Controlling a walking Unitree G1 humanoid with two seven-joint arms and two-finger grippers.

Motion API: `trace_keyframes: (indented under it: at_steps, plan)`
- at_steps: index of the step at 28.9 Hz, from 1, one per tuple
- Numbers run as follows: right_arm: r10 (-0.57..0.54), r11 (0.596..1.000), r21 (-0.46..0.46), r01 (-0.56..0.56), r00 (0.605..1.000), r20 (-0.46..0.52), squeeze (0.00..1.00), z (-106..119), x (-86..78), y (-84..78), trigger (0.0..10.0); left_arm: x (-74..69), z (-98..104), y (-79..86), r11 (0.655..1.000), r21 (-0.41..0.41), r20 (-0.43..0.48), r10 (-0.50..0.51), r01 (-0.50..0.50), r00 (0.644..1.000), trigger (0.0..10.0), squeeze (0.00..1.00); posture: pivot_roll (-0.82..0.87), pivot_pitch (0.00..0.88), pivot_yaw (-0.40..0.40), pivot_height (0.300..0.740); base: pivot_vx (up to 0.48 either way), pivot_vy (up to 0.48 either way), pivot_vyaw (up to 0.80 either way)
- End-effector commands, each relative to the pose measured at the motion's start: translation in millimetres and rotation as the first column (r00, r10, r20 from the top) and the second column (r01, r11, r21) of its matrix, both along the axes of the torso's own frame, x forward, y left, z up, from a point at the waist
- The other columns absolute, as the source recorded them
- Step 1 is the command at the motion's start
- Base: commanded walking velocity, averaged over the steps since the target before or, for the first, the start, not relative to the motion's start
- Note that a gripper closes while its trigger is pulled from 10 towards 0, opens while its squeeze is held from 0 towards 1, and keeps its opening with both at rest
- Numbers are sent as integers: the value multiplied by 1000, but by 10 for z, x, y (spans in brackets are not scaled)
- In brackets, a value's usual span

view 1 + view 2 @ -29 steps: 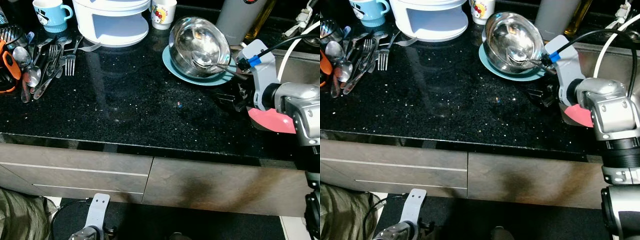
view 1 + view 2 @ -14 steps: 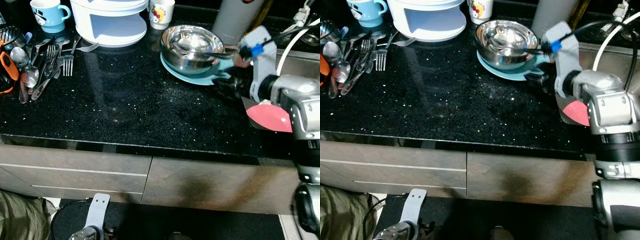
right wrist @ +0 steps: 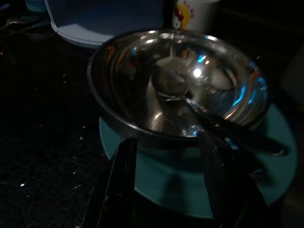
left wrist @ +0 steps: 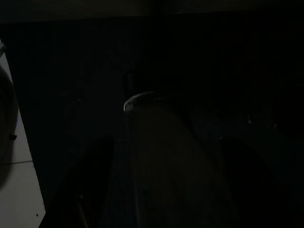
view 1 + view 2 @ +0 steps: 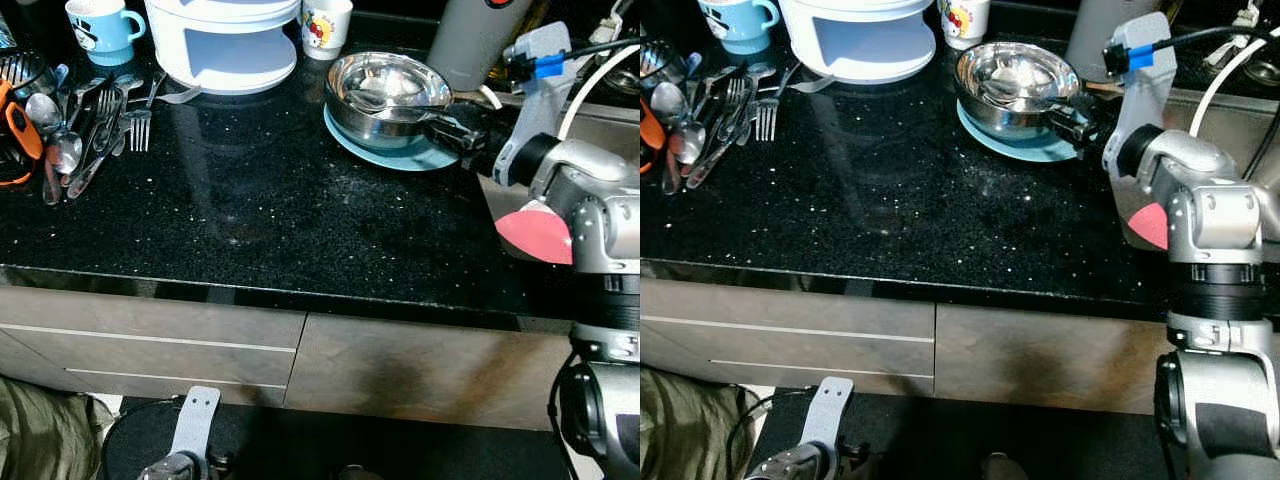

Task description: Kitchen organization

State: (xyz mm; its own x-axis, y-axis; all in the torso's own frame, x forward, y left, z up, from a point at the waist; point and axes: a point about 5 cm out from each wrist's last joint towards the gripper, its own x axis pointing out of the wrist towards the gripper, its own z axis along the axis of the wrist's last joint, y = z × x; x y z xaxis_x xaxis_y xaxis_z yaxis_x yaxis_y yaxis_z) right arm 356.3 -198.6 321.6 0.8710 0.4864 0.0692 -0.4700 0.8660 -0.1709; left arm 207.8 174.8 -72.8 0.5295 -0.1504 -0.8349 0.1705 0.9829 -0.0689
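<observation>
Left eye view: steel bowl [image 5: 392, 88] w/ spoon [image 5: 385, 101] inside sits on teal plate [image 5: 400, 150], counter at 1 o'clock; right gripper [image 5: 462, 128] at its 3 o'clock rim.
Right wrist view: fingers [image 3: 121, 183] apart, straddling bowl rim, prob. lining up a grab.
Left wrist view: dark; left gripper [image 4: 161, 180] idle, can't tell state.

Speckled black countertop [image 5: 270, 210], brown drawers [image 5: 150, 345]

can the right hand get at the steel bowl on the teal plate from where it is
Probably yes: the right hand is open just off the steel bowl rim, above the teal plate, nothing between. A spoon lies inside.
</observation>
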Motion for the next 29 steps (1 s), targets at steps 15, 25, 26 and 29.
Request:
trace_keyframes:
  at_steps: [15,25,26,29]
  plan:
    - [-154,965,246,90,956,251,0,338,31,11,10000,-109,-62,-9,1000,-4,-44,8,-8,999,10000,0,-4,153,-57,740,0,0,0]
    - [-446,877,241,415,891,89,0,110,159,-383,10000,-105,-58,3,1000,-3,-43,8,-8,999,10000,0,-6,159,-51,740,0,0,0]
    - [-446,877,241,415,891,89,0,110,159,-383,10000,-105,-58,3,1000,-3,-43,8,-8,999,10000,0,-6,159,-51,740,0,0,0]
    - [-509,825,268,497,860,-29,0,2,137,-574,10000,-107,-59,11,1000,-1,-45,5,-5,999,10000,0,-15,156,-43,740,0,0,0]
